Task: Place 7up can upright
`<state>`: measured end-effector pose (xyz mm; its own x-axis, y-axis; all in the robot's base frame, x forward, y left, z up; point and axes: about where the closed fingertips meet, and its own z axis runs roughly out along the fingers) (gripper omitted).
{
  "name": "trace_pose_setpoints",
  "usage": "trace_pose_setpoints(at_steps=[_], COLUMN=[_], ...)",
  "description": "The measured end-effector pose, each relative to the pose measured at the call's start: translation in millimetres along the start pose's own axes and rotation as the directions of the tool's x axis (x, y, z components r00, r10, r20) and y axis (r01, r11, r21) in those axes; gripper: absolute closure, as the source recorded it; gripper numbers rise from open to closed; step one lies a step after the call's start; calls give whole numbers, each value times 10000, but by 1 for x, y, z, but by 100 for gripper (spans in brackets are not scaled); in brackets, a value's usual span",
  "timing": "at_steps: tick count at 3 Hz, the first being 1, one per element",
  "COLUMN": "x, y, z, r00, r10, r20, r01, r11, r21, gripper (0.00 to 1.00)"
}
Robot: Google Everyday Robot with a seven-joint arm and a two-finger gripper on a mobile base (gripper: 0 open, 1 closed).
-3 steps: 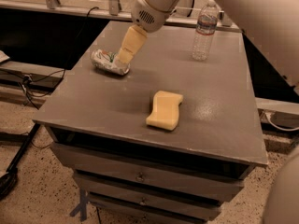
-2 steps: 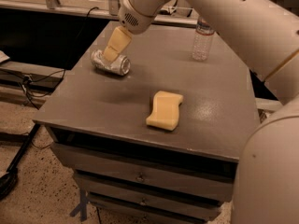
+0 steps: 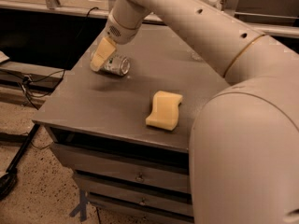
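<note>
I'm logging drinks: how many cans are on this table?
1. The can lies on its side near the table's left edge, with the claw at its left end. The arm covers the far right, so more may be hidden.

The scene is dim, with a warm brownish cast. Light falls from above: the arm [image 3: 243, 115] is one of the brighter surfaces, its upper side pale and its underside shaded. The gripper [image 3: 99, 62], at the left end of the can [image 3: 117, 65] near the far left of the table [image 3: 107, 106], throws a soft, faint shadow onto the tabletop in front of it. The can's metal shows small glints. The sponge [image 3: 164, 109] has a thin dark edge of shadow beneath it. The recess under the tabletop is nearly black, as is the background behind the table on the left.
</note>
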<state>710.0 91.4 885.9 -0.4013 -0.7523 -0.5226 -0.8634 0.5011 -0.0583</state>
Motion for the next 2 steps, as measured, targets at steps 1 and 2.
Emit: trace_pose_setpoints(at_steps=[1, 2], x=[3, -3], y=[-4, -1], z=[25, 37], r00=[9989, 9976], r10=[91, -99], r20=[-460, -682], r01=[-87, 105], r11=[9999, 9999], r21=[81, 89], gripper=[0, 0])
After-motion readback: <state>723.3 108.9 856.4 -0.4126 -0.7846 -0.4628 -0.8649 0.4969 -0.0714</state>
